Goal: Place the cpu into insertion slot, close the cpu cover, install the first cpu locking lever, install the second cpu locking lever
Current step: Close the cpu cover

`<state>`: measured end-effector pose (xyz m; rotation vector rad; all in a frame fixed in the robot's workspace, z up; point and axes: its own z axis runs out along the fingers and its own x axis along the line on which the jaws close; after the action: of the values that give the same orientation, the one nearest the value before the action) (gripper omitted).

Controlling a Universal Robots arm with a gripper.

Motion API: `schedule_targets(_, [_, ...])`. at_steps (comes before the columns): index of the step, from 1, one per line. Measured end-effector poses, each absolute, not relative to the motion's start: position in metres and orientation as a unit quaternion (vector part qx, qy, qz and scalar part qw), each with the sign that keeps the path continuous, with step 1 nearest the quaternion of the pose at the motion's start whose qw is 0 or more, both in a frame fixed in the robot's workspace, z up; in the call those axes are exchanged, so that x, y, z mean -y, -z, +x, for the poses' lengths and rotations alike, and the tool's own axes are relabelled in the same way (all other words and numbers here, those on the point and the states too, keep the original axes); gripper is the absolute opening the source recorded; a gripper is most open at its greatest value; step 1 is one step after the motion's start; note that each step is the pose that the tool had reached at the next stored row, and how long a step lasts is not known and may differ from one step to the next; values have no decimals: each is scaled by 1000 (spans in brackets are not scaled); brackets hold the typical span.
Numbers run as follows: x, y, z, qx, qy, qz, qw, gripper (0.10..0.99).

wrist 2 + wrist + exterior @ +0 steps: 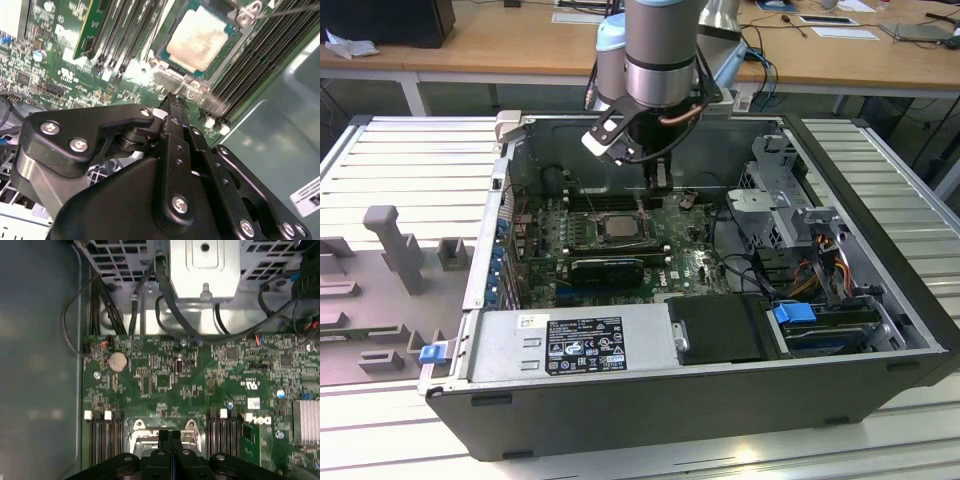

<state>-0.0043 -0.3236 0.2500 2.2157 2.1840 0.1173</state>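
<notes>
Pincer (pixel 172 102) clenched, nothing between its tips that we can see, sitting just beside the cpu (pixel 200 40), right at the cover (pixel 186 84), which seems raised. Cpu lies flat in the slot (pixel 162 50). We judge closing the cover is the step: push its free edge evenly down toward the cpu, tips off the chip, clear of the memory slots (pixel 262 55).
</notes>
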Motion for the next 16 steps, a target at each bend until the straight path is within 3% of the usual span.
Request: schedule_targets(16, [324, -231, -36, -728, -40, 684, 10, 106])
